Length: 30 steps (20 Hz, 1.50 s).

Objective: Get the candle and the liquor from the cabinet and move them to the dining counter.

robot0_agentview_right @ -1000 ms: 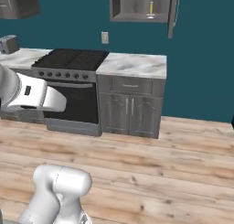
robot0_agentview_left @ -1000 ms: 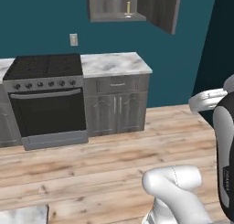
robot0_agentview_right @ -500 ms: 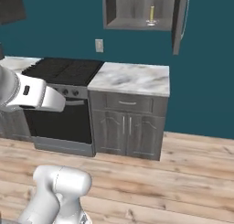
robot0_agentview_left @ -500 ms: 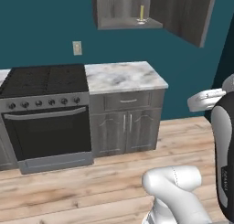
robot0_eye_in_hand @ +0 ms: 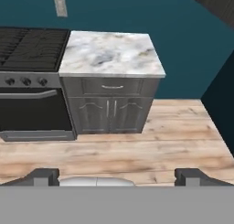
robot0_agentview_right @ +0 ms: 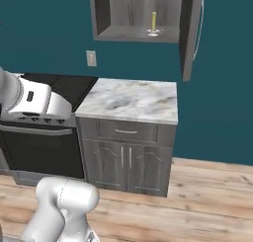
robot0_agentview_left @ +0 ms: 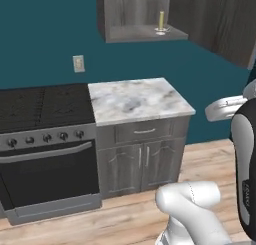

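Overhead, the cabinet [robot0_agentview_right: 138,14] stands open, top cropped, candle [robot0_agentview_right: 153,22] inside; pincer [robot0_eye_in_hand: 117,175] jaws apart.

Candle [robot0_agentview_right: 153,23] in cabinet [robot0_agentview_right: 106,11] above worktop [robot0_agentview_right: 129,100].

A rendered home kitchen. A black stove [robot0_agentview_left: 45,139] stands beside a grey base unit [robot0_agentview_right: 126,157] topped with a marble tabletop [robot0_agentview_left: 137,99]. An open wall cabinet [robot0_agentview_right: 143,14] hangs on the teal wall [robot0_agentview_right: 44,33] above a wooden plank floor [robot0_eye_in_hand: 151,145].
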{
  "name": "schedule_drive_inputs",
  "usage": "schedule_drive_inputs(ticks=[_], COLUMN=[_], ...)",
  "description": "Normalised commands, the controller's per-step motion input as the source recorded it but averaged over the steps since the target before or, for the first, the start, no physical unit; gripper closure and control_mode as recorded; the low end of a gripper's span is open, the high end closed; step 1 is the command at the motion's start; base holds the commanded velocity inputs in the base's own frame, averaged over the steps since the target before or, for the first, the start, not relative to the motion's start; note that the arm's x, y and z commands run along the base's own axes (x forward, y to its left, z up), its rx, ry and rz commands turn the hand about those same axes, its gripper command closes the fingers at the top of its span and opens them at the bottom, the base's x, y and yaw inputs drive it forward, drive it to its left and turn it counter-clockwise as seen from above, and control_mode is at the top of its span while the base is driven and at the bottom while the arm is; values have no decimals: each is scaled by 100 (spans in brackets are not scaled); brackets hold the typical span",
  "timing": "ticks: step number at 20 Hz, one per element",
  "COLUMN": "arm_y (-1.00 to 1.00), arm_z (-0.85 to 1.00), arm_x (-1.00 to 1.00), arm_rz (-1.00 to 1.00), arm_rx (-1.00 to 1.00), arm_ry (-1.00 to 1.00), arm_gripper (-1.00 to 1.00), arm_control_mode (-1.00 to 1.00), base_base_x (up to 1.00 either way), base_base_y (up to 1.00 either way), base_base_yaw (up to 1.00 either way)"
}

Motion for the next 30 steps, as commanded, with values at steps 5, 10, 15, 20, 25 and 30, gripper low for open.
schedule_drive_inputs(ticks=[5, 10, 15, 20, 25, 30], arm_y=[0, 0, 0, 0, 0, 0], arm_z=[0, 0, 0, 0, 0, 0], arm_x=[0, 0, 0, 0, 0, 0], arm_rz=[0, 0, 0, 0, 0, 0], arm_rx=[0, 0, 0, 0, 0, 0], arm_ry=[0, 0, 0, 0, 0, 0], arm_gripper=[-100, -100, -100, -100, -100, -100], arm_control_mode=[100, 100, 100, 100, 100, 100], base_base_x=[59, 63, 81, 47, 43, 65], base_base_y=[-31, -32, -10, -36, -34, -21], base_base_yaw=[-24, -23, -3, 13, 10, 10])
